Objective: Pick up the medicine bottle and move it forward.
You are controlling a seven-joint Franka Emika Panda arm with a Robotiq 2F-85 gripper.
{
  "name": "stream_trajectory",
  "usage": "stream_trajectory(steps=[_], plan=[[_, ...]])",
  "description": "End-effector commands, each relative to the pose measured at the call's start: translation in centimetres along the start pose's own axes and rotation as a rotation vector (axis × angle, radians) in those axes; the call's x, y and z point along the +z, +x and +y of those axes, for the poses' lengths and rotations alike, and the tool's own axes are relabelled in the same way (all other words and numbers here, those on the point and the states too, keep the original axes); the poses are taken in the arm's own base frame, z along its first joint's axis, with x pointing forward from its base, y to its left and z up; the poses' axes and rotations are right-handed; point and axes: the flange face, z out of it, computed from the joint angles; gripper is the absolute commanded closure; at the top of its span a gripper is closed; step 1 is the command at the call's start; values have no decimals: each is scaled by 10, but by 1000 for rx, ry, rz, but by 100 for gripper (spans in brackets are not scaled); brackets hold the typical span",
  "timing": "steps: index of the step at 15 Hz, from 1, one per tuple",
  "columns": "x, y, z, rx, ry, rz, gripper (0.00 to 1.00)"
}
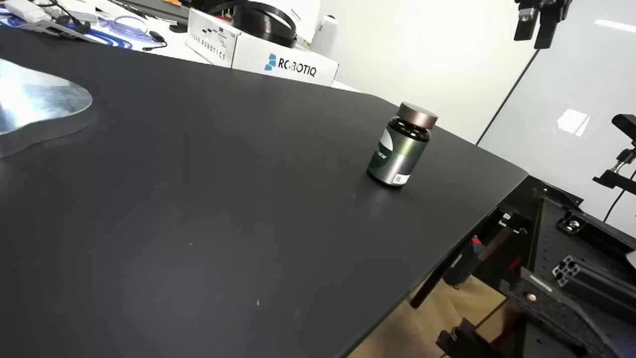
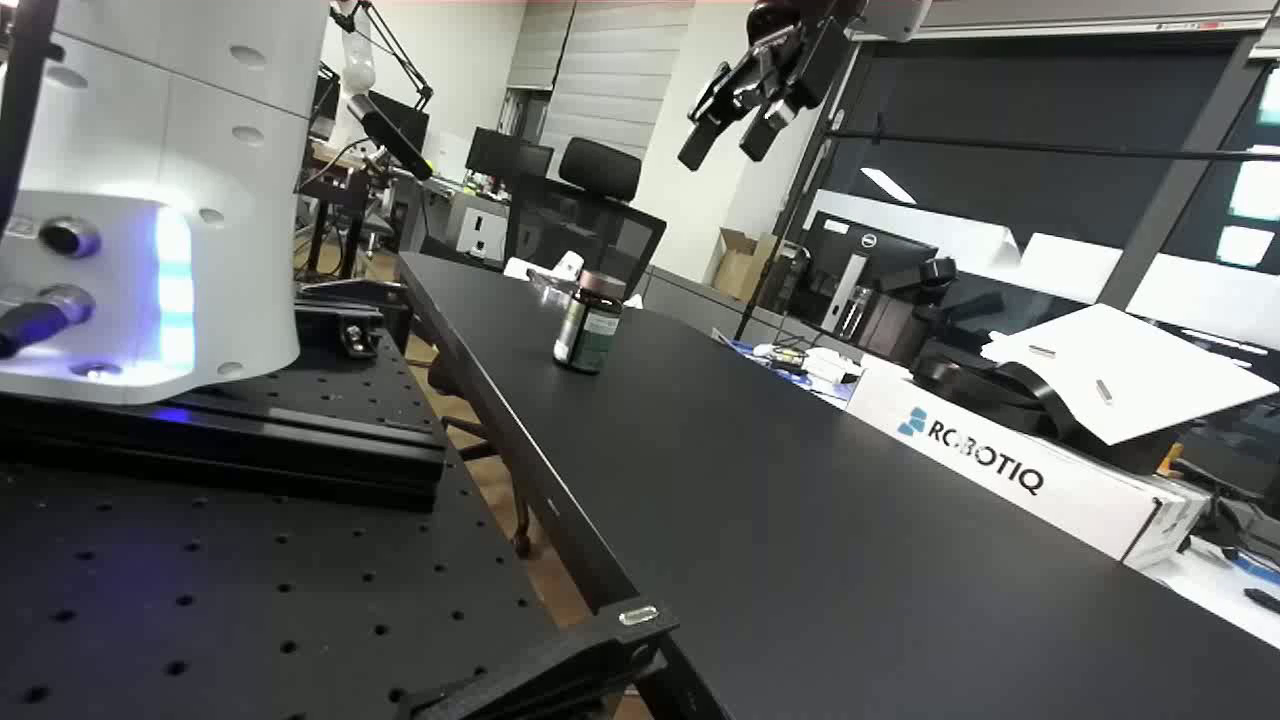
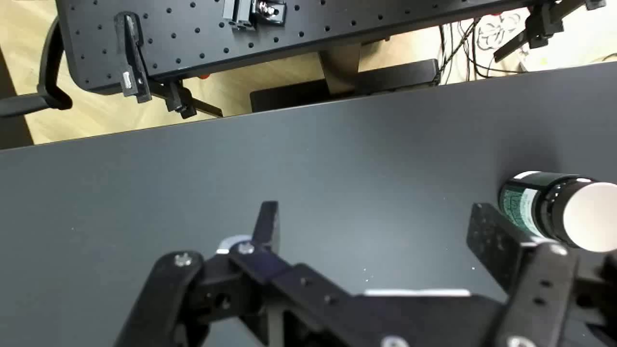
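The medicine bottle stands upright on the black table in both exterior views (image 1: 400, 149) (image 2: 592, 330). It is dark, with a green and silver-grey label and a brownish metallic cap. In the wrist view the bottle (image 3: 523, 200) lies at the right edge, its cap top showing pale and its lower side partly hidden behind the right finger. My gripper hangs high above the table, well apart from the bottle, in both exterior views (image 1: 534, 39) (image 2: 725, 150). In the wrist view its fingers (image 3: 374, 212) are wide apart with nothing between them.
The black table (image 1: 223, 199) has its edge close to the bottle. A white Robotiq box (image 1: 283, 62) stands behind the table, with cables (image 1: 124, 30) beside it. A shiny curved metal piece (image 1: 44, 99) is at the left. The robot base (image 2: 200, 200) stands on a perforated plate (image 2: 230, 560).
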Motion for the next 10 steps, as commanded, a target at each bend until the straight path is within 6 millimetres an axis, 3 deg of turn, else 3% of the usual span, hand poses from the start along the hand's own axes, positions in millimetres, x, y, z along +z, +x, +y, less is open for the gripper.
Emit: stream_trajectory(steps=[1,10], plan=[[0,0,0,0,0,0,0],[1,3,-6,-6,5,29,0]])
